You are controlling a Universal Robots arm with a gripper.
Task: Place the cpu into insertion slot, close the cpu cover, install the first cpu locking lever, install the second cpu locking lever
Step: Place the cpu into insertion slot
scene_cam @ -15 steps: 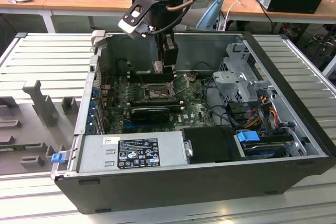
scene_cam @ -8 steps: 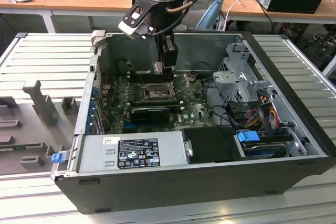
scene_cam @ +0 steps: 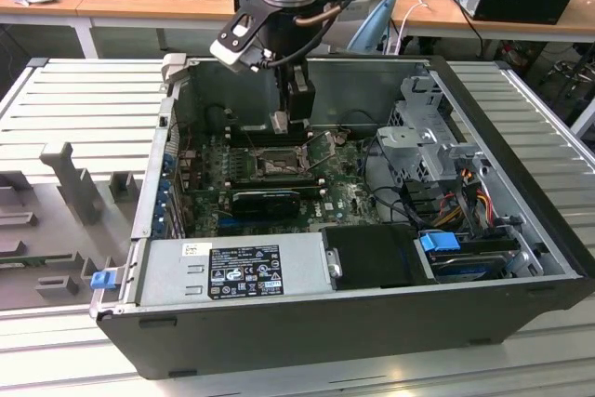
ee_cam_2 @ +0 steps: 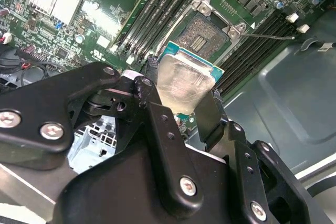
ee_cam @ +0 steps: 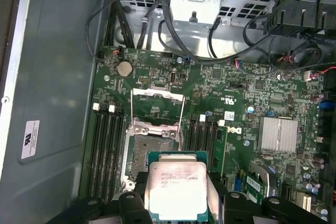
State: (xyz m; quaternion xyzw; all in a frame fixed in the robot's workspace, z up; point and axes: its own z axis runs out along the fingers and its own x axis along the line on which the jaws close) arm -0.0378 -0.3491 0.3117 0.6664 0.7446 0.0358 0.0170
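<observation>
The chip [ee_cam: 176,188] sat clamped flat in the hand [ee_cam_2: 181,92], hanging near the open socket [ee_cam: 147,153], whose cover [ee_cam: 157,94] stood raised. Any tilt or misalignment going down could bend the socket's pins.

The exterior view looks down aslant, from farther off, into the open black metal computer case [scene_cam: 372,323]. Both wrist views sit close above its green circuit board [ee_cam: 236,77] — sharing the square, grey-rimmed dark insertion slot [ee_cam: 147,153] [ee_cam_2: 207,32].
</observation>
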